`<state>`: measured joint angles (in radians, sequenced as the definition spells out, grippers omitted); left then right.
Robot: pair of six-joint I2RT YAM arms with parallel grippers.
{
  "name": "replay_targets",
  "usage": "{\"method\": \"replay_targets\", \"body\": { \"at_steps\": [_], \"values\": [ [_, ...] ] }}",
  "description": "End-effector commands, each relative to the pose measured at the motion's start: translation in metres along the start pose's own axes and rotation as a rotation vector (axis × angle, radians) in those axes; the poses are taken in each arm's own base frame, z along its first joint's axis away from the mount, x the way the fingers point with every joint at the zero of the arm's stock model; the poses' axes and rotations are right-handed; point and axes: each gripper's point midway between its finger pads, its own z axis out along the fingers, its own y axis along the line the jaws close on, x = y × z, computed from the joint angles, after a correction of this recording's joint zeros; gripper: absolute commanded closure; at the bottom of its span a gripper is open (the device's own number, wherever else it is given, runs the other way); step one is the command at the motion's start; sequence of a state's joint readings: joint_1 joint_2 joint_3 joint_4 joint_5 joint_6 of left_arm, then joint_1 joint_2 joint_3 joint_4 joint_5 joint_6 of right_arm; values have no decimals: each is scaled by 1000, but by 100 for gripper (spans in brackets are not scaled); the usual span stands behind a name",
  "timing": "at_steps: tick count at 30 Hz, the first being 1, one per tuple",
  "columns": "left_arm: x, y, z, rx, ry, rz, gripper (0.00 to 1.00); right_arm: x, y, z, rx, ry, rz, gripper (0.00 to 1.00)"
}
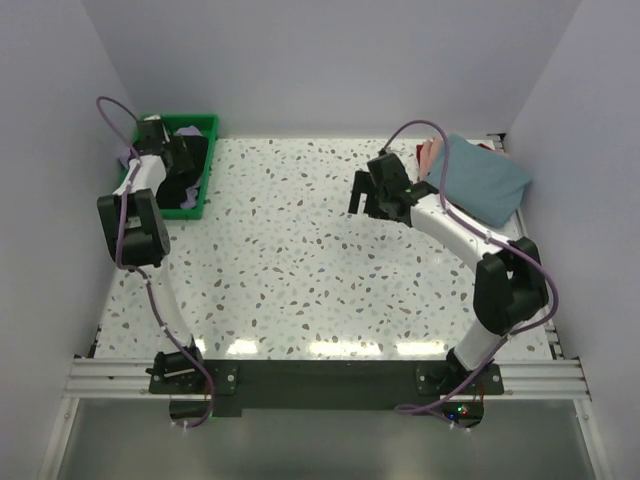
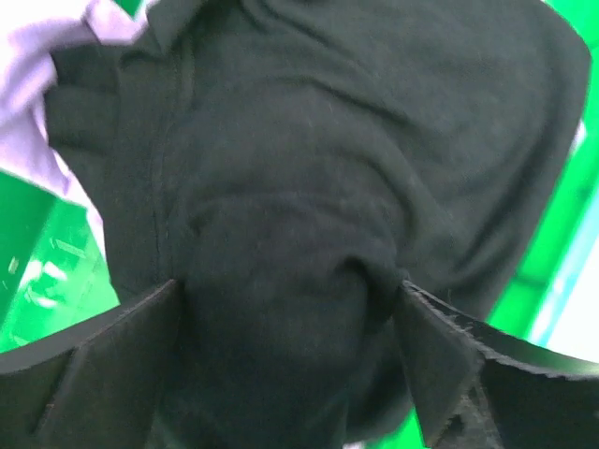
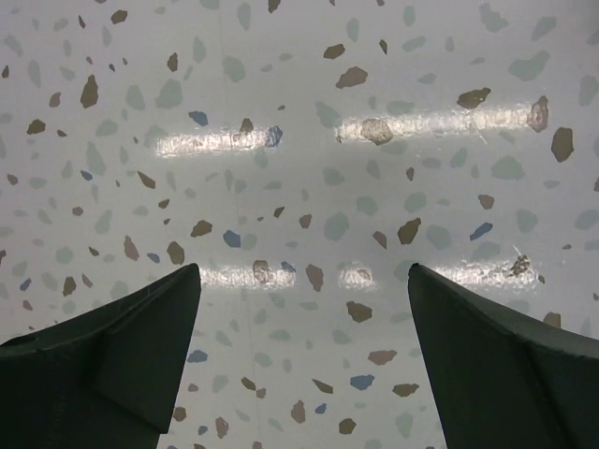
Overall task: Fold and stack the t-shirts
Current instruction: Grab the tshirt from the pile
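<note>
The black t-shirt lies bunched in the green tray, with the lavender t-shirt under it at the upper left. My left gripper is down in the tray. Its jaws are spread wide and a hump of black cloth bulges between them. My right gripper is open and empty over bare table, left of the stack. The teal-blue t-shirt lies folded at the back right. The pink t-shirt peeks out at its far left edge. The dark red t-shirt barely shows beside the pink one.
White walls close in on the left, back and right of the speckled table. The tray stands against the left wall at the back. The folded stack sits close to the right wall. The metal base rail runs along the near edge.
</note>
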<state>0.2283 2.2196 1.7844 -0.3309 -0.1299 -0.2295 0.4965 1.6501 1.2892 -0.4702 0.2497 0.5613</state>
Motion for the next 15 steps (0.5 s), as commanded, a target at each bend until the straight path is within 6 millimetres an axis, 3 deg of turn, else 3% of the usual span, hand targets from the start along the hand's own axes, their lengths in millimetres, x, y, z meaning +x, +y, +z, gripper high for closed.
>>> {"method": "replay_targets", "body": {
  "at_steps": [1,2,4,7,9,12,15],
  "values": [
    [-34,6,8,-40,-87,25,6,-29,25,5,-85,-36,61,5],
    [-27,5,15,-38,-62,31,11,-26,24,11,-75,-18,60,5],
    [-36,4,14,-28,-79,26,30,-30,27,12,-84,-18,61,6],
    [-50,2,4,-27,-117,2,48,-30,27,15,-83,-9,55,6],
    [-64,1,-8,-21,-157,-15,52,-29,28,15,-86,-5,55,6],
    [-84,-2,-28,-7,-211,-39,74,-27,29,16,-97,-2,55,6],
    [-108,-3,-54,5,-276,-56,84,-26,30,14,-107,-5,55,7]
  ]
}}
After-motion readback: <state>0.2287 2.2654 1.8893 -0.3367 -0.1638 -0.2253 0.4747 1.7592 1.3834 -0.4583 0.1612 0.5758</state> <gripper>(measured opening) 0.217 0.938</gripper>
